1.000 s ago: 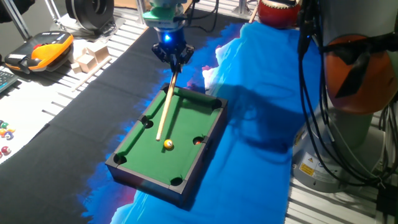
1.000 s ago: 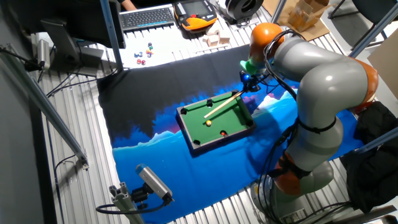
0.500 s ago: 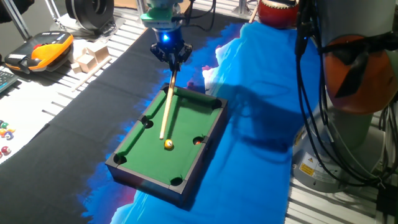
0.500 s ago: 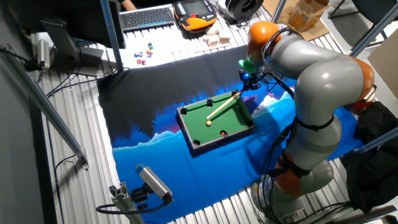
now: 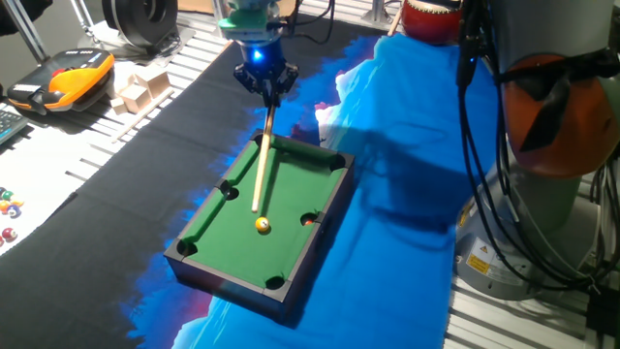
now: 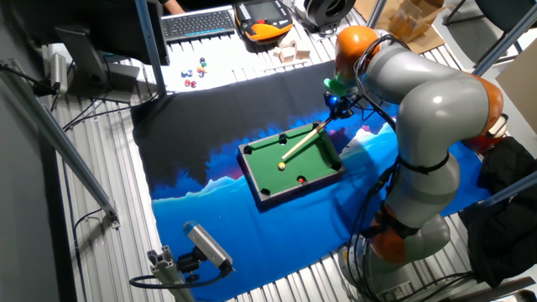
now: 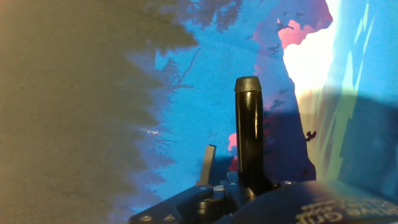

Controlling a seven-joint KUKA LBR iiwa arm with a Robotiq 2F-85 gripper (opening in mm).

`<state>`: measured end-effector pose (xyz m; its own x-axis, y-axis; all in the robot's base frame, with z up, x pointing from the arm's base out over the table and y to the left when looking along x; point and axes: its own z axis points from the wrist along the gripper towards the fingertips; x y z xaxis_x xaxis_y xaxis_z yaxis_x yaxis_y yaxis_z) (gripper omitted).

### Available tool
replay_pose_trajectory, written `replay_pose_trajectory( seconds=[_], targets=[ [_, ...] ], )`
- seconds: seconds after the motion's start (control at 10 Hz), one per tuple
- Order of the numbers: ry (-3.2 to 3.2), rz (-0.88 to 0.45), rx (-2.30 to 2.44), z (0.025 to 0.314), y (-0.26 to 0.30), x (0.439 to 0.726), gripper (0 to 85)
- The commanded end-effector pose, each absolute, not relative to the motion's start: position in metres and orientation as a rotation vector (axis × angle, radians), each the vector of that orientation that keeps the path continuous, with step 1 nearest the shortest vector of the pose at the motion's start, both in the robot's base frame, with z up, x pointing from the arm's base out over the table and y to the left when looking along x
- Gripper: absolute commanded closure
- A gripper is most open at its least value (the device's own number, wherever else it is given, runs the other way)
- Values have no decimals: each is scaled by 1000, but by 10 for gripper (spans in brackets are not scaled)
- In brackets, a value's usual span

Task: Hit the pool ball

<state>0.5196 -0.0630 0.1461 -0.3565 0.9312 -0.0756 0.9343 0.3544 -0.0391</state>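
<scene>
The gripper (image 5: 263, 81) is clamped on the cue (image 5: 262, 160) at its butt. The pool ball (image 5: 263, 225) sits mid-felt on the mini pool table (image 5: 321, 228), nearer the edge holding a reddish ball; it looks light, hard and slick (strike, don't grasp).

Orange pendant (image 5: 73, 76) beside wooden blocks (image 5: 139, 90).

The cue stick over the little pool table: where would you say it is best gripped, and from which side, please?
At its butt end, from above, beyond the table's far rail. The cue stick is thin and slopes down onto the felt toward the yellow ball, so only the raised butt is free. The end effector holds it there.
</scene>
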Motion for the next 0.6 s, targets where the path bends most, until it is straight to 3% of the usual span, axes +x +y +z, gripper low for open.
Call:
replay_pose_trajectory(
  seconds=[0.0,0.5],
  targets=[
    [2559,-118,1746,145,-63,521,850],
    [2584,-140,1693,141,-63,528,850]
  ],
)
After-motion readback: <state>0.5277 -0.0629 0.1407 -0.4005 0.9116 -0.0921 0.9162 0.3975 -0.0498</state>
